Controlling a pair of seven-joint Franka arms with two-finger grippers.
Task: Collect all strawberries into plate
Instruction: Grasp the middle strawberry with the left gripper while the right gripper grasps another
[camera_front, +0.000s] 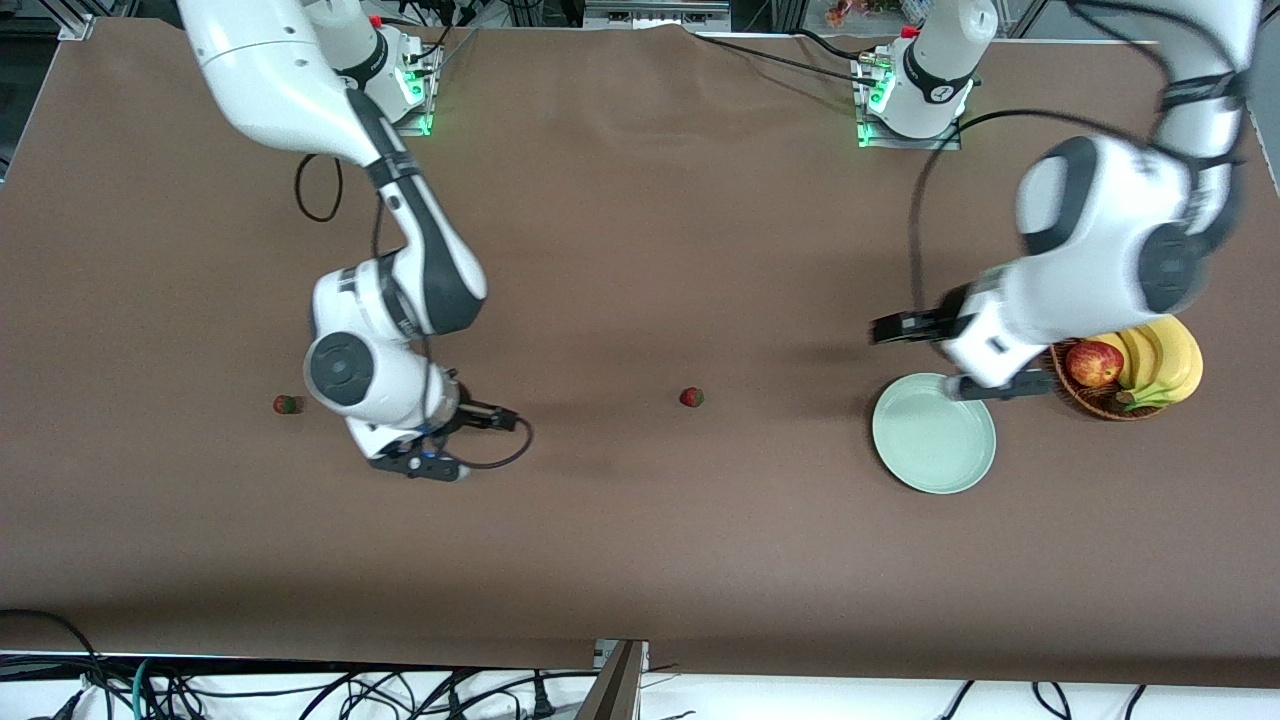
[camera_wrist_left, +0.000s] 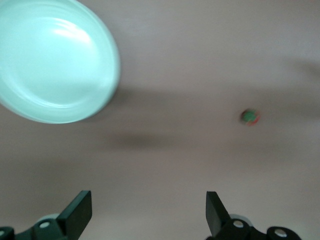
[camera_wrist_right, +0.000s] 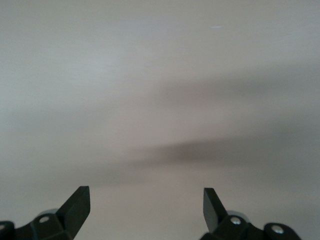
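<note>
Plate (camera_front: 934, 432): empty
Strawberries: two on desk (camera_front: 640, 560), one (camera_front: 691, 397) mid-desk, one (camera_front: 286, 404) beside my right arm
My left claw (camera_wrist_left: 149, 215): apart, beside plate
My right claw (camera_wrist_right: 146, 212): apart, empty

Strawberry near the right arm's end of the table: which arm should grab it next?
Right, probably. The right gripper hangs open, empty, over the table beside that strawberry. The left gripper, also open, is beside the plate at the other end, better placed for the middle strawberry.
</note>
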